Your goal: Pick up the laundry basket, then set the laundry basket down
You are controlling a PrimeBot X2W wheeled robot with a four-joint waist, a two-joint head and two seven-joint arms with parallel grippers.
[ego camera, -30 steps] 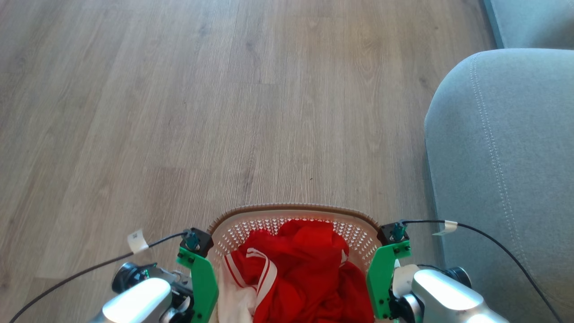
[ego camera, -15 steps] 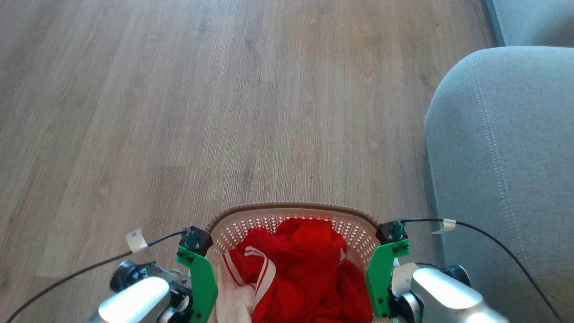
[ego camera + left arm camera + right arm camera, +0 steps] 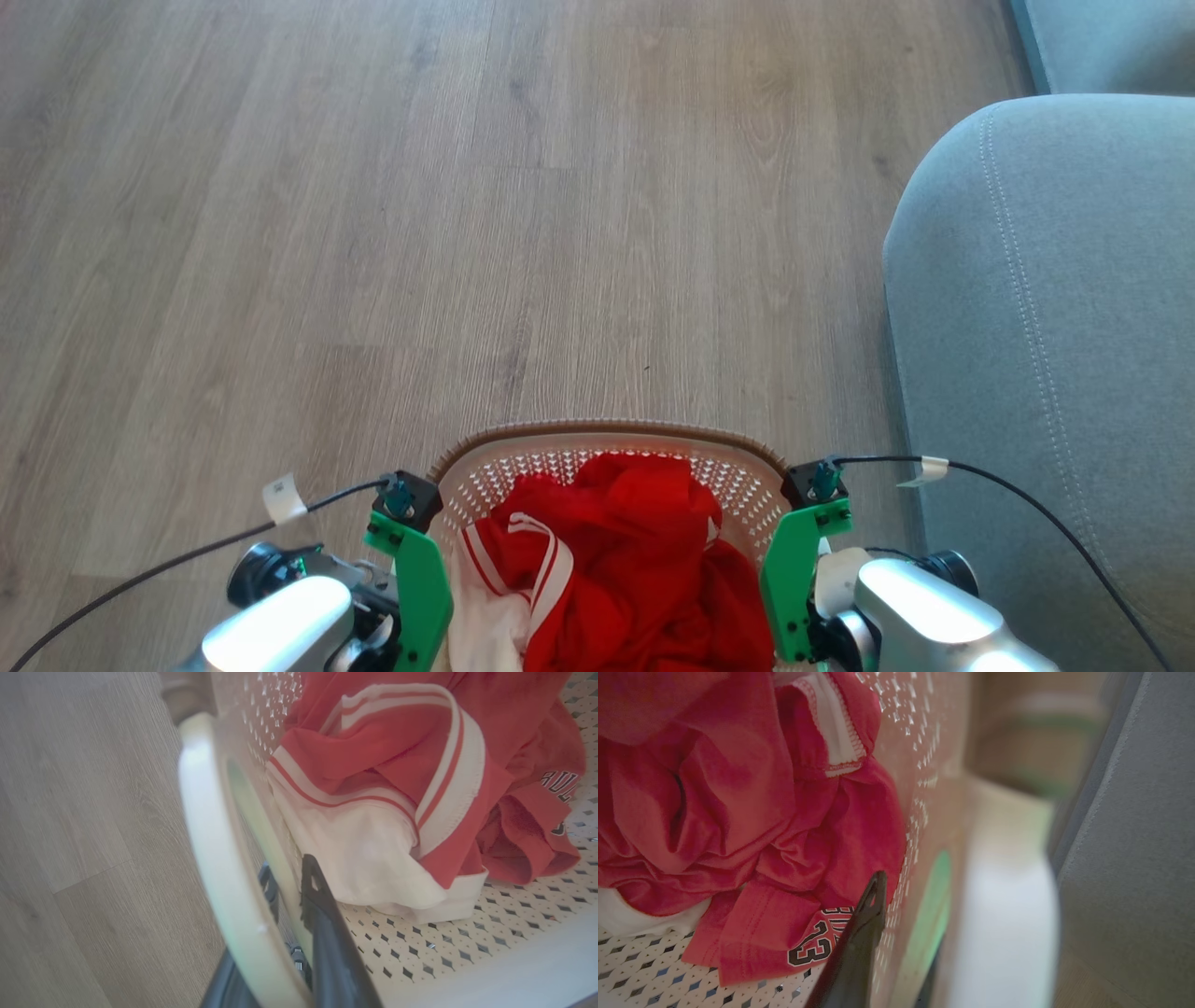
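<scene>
Where pale wood-grain plank flooring (image 3: pixel 467 233) meets 1 grey-blue stitched fabric sofa arm (image 3: pixel 1046 327) at the right edge, 1 white perforated plastic laundry basket (image 3: pixel 597 432) with a brown braided rim sits bottom centre, holding crumpled red-and-white clothes (image 3: pixel 635 560). The left gripper (image 3: pixel 289 884) and right gripper (image 3: pixel 901 919) each pinch 1 side wall between 2 dark fingers.

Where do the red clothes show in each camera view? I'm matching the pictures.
Head view: red clothes bottom centre, inside the laundry basket.
Left wrist view: red clothes upper right.
Right wrist view: red clothes across the left half.
Shared landmark: the basket's perforated wall.
</scene>
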